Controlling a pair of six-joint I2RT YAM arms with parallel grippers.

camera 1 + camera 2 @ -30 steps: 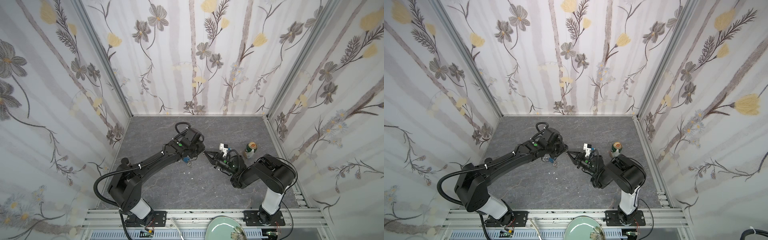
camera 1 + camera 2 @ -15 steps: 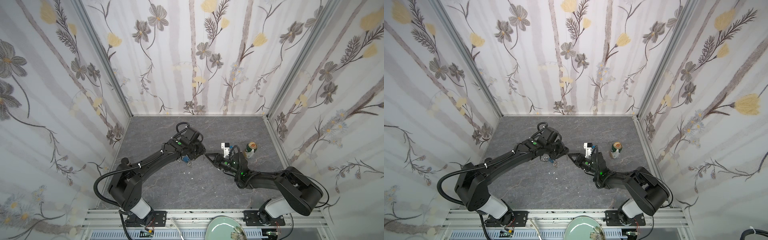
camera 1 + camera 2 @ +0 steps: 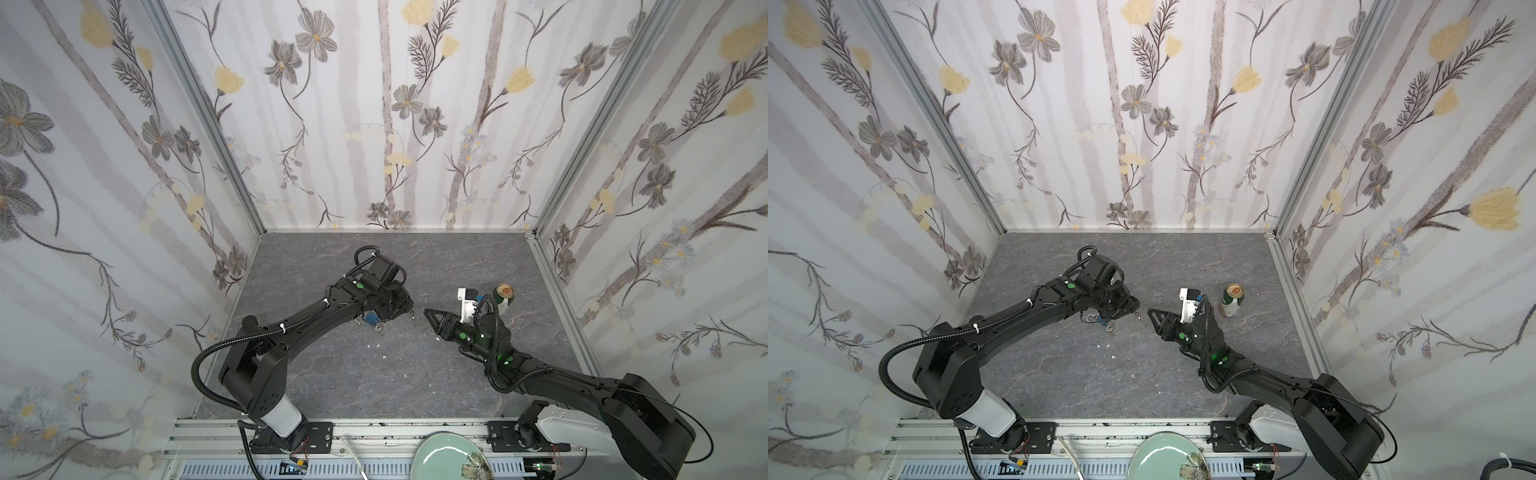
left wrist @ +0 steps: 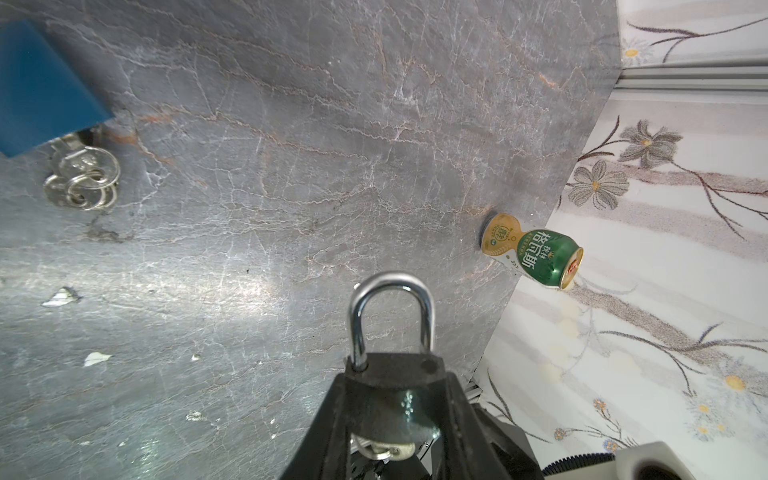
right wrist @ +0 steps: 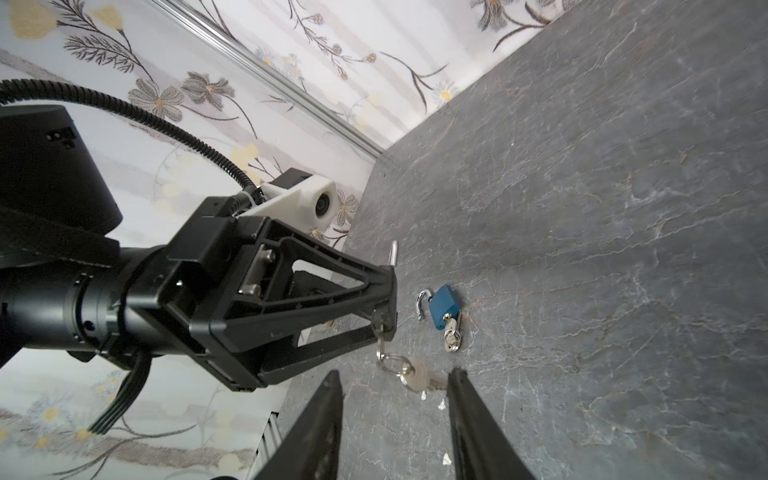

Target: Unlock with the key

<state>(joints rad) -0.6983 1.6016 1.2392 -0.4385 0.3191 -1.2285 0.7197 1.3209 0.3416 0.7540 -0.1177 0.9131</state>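
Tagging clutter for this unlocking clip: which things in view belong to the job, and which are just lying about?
Job: padlock gripped in left pincer; keys hanging from it; open right pincer near them.
Lying about: blue padlock, already open, keys attached; drink can; green plate; white scraps.

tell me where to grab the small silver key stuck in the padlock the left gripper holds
Probably its flat head, where the small silver key sticks out of the dark padlock opposite the shackle. Come in along the key's shaft, jaws on its two flat faces, clear of the steel ring and spare key dangling from it.
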